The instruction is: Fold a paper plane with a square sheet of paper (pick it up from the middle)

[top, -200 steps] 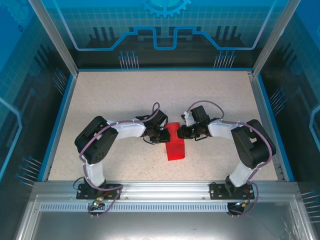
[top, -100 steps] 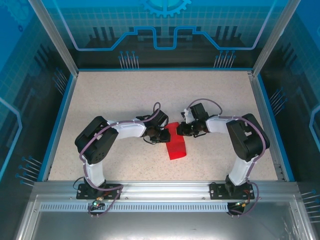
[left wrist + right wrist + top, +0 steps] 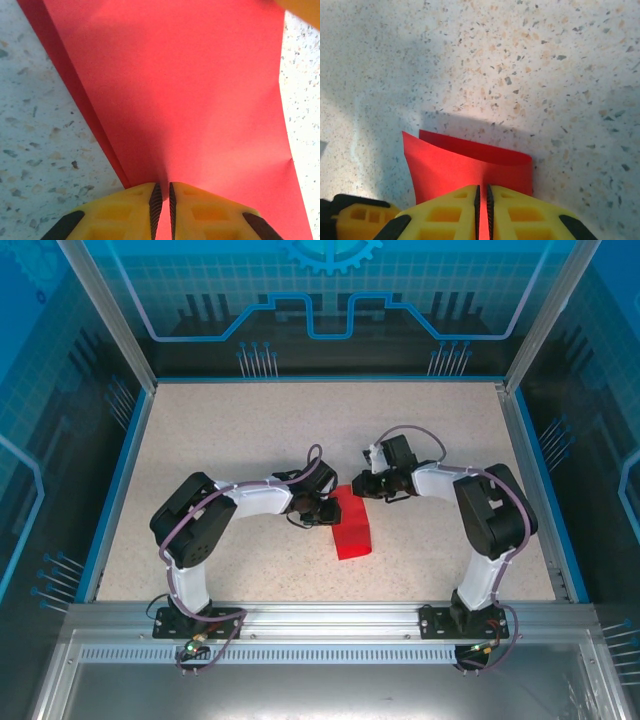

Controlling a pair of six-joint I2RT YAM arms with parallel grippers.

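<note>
Speckled tabletop (image 3: 250,440) within blue walls has the red sheet of paper (image 3: 352,532) at its centre, folded into a narrow strip. Its far end shows beyond the fingers. The left gripper (image 3: 322,510) pinches it and the right gripper (image 3: 362,487) slides over it, both with jaws almost closed. Since a second ago the right gripper has swung farther from the bases.

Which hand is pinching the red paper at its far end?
Neither: the right hand only slides over the red paper near its far end; the left hand pinches its left edge, nearer the bases.
</note>
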